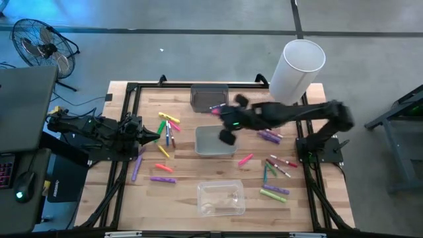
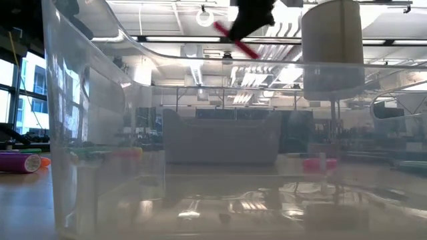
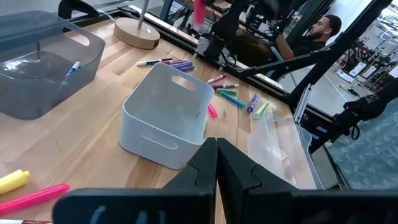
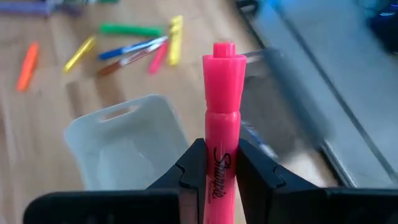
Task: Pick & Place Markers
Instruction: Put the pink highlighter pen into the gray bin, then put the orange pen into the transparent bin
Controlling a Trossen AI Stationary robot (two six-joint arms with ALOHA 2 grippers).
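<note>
My right gripper (image 4: 221, 171) hangs high over the table's middle, between the dark grey bin (image 1: 209, 97) and the light grey bin (image 1: 215, 141), shut on a pink marker (image 4: 221, 118). The low view shows that marker (image 2: 235, 39) slanting down from the gripper (image 2: 253, 13). More markers lie flat on the wood in a left group (image 1: 168, 129) and a right group (image 1: 277, 168). My left gripper (image 3: 216, 163) waits shut at the table's left side, its fingertips toward the light grey bin (image 3: 165, 115). My right gripper pinches the pink marker's barrel (image 4: 219, 163) between its two fingers (image 4: 194, 167). The marker runs along the fingers, and its capped end (image 4: 224, 62) sticks out well past the fingertips. It is lifted clear of the table and slants downward.
A clear bin (image 1: 221, 198) stands near the front edge. A white cylinder on a stand (image 1: 296, 69) rises at the far right corner. One marker lies inside the dark grey bin (image 3: 43, 62). A person (image 3: 323, 28) sits beyond the table.
</note>
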